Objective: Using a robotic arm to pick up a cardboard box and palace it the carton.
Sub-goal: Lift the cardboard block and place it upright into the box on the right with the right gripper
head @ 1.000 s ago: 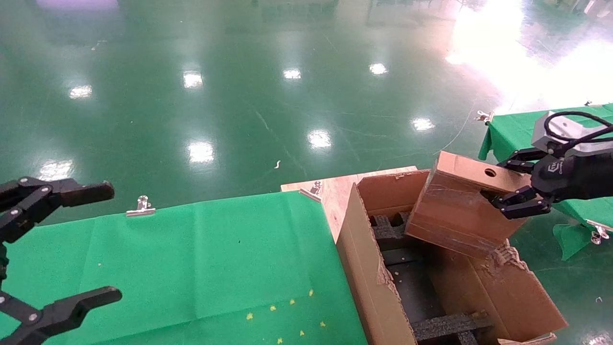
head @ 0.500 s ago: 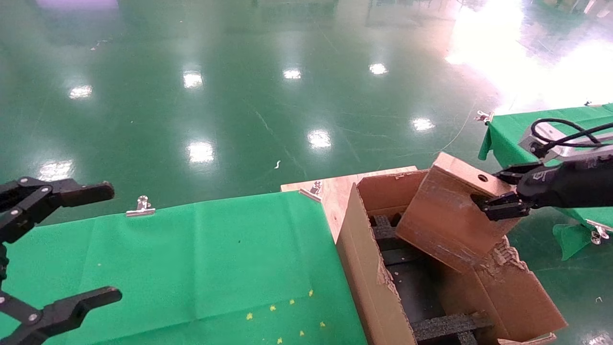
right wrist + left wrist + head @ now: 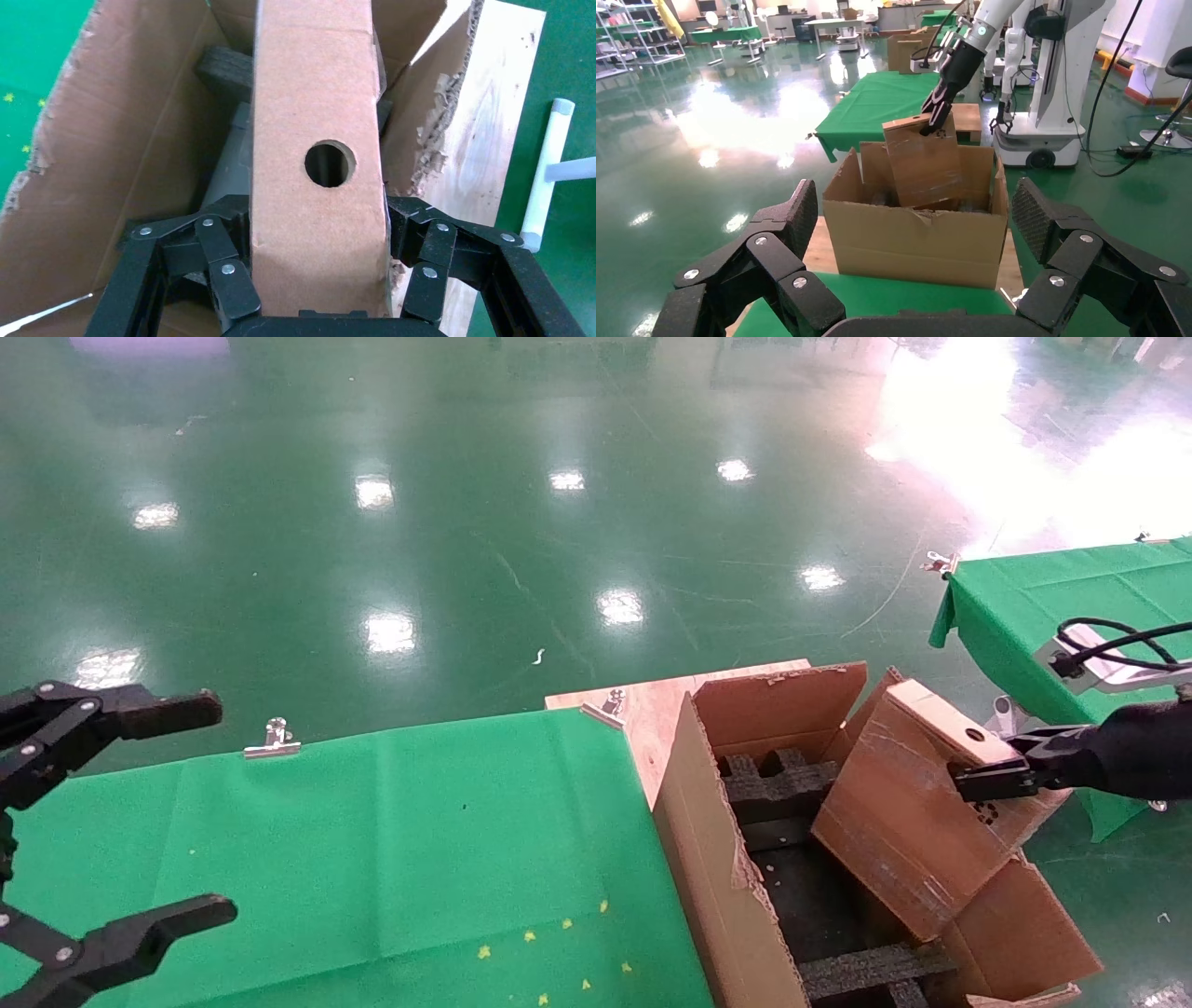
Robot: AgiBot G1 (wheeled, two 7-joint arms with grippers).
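Observation:
The cardboard box (image 3: 908,822) is a flat brown box with a round hole in its narrow edge. It stands tilted, its lower end inside the carton (image 3: 712,859) and leaning toward the carton's right wall. My right gripper (image 3: 992,775) is shut on its upper edge; the right wrist view shows the fingers (image 3: 225,274) pressed on both sides of the cardboard box (image 3: 316,105). Black foam inserts (image 3: 778,784) lie in the carton. My left gripper (image 3: 219,810) hangs open over the green table, far left. The left wrist view shows the carton (image 3: 912,242), the cardboard box (image 3: 925,165) and the white robotic arm (image 3: 986,21).
A green cloth (image 3: 372,840), held by a metal clip (image 3: 273,740), covers the table left of the carton. The carton sits on a wooden board (image 3: 652,705). A second green-covered table (image 3: 1034,589) stands behind the right arm. The carton's flaps (image 3: 1015,933) are torn.
My right gripper has gone down and to the right with the cardboard box, whose lower end now sits deeper in the carton and more tilted. The left gripper has not moved.

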